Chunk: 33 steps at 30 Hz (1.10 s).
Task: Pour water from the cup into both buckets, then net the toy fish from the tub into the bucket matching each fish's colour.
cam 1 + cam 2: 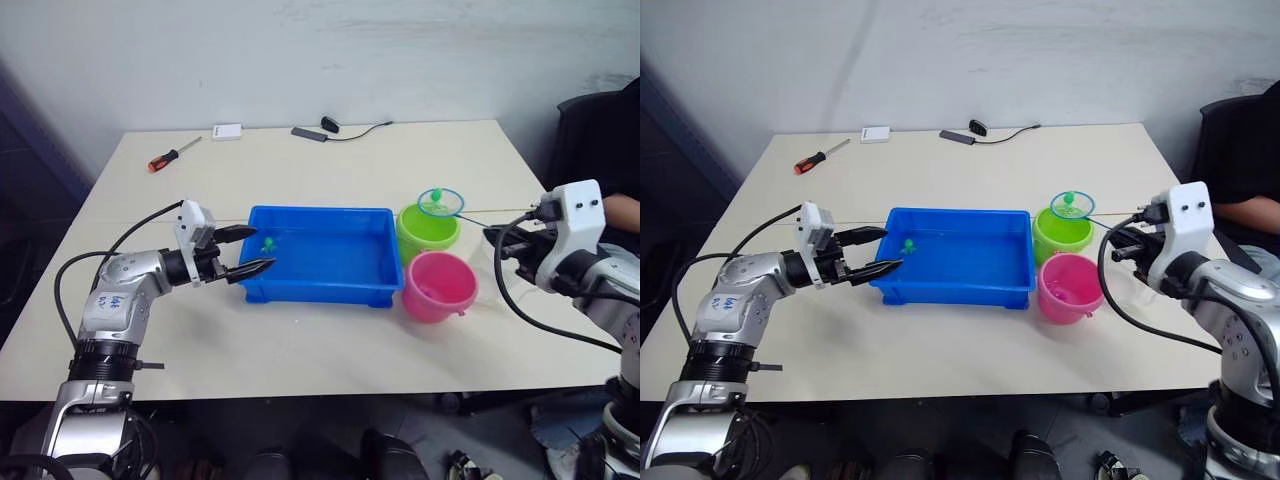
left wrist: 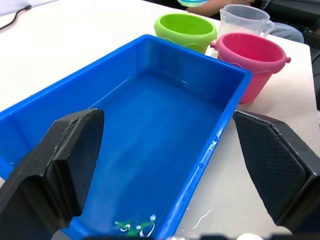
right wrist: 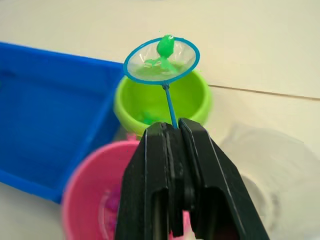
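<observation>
Now net (image 3: 161,62) in right end effector (image 3: 177,131), above green bucket (image 3: 192,102).

My shallow rectangular bright blue plastic tub (image 1: 325,262) sits mid-counter, holding shallow water and one tiny green plastic fish (image 1: 268,243) near its far-left corner. Just right of it stand two small round plastic buckets: the lime green bucket (image 1: 426,232) farther, the pink bucket (image 1: 438,286) nearer, the two close together. The clear plastic jug-like cup (image 2: 243,20) stands upright just right of the buckets. My right jaws are clamped on the thin stick of the blue-rimmed round net (image 3: 161,60), which hangs level above the green bucket with another green fish (image 3: 165,46) lying in its mesh.
</observation>
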Motion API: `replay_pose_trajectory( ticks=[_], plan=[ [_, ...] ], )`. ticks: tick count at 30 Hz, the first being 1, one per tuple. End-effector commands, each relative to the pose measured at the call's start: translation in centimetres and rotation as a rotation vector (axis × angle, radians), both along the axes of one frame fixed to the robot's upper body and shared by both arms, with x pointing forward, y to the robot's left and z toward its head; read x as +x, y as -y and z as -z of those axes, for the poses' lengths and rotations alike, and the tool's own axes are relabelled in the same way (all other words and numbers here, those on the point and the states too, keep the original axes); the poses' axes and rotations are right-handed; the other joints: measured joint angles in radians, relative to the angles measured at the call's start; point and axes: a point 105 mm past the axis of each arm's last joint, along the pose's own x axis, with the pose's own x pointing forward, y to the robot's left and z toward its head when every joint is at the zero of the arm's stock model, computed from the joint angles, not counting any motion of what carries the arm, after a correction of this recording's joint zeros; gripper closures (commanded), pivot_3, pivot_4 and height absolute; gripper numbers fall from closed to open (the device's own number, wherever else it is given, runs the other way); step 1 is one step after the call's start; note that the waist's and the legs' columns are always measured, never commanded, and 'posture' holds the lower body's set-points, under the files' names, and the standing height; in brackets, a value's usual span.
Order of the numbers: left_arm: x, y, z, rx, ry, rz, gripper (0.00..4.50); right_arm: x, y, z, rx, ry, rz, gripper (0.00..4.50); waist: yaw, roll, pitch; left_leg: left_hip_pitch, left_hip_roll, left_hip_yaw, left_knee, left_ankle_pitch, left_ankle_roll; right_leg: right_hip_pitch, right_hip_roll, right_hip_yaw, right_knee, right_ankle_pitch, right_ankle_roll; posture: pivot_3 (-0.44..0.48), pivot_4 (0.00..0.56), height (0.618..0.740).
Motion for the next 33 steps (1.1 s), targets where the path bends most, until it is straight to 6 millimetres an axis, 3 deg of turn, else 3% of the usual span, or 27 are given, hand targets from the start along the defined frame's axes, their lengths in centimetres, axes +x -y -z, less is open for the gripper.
replay_pose_trajectory(
  ticks=[1,7,20,33],
  plan=[
    [0.2,0.0,-0.6,0.008,0.031,0.009,0.03,0.0,-0.2,-0.9,-0.213,0.09,-0.02,4.5,0.0,0.0,0.0,0.0,0.0,0.0,0.0,0.0,0.0,0.0,0.0,0.0,-0.001,0.0,0.0,0.0,0.15,0.74],
    [0.1,0.1,-0.5,0.01,0.028,0.016,0.03,0.3,-1.0,0.8,-0.514,0.136,-0.092,4.5,-0.006,-0.004,0.003,0.0,0.0,0.004,0.0,0.0,-0.001,0.0,0.0,-0.001,-0.002,-0.001,0.002,0.0,0.15,0.74],
    [-0.2,0.0,-0.3,0.01,0.028,0.012,0.03,2.4,-1.2,0.3,-1.082,0.315,-0.153,4.5,-0.002,-0.005,0.003,0.0,0.0,0.003,0.0,0.004,-0.007,0.0,0.0,-0.001,-0.002,-0.001,0.001,0.0,0.15,0.74],
    [-0.3,-0.1,-0.3,0.007,0.029,0.008,0.03,2.4,-1.0,0.1,-1.398,0.405,-0.204,4.5,-0.002,-0.008,0.004,0.0,0.0,0.004,0.0,0.005,-0.008,0.001,0.0,-0.001,-0.001,-0.001,0.002,0.0,0.15,0.74]
  ],
)
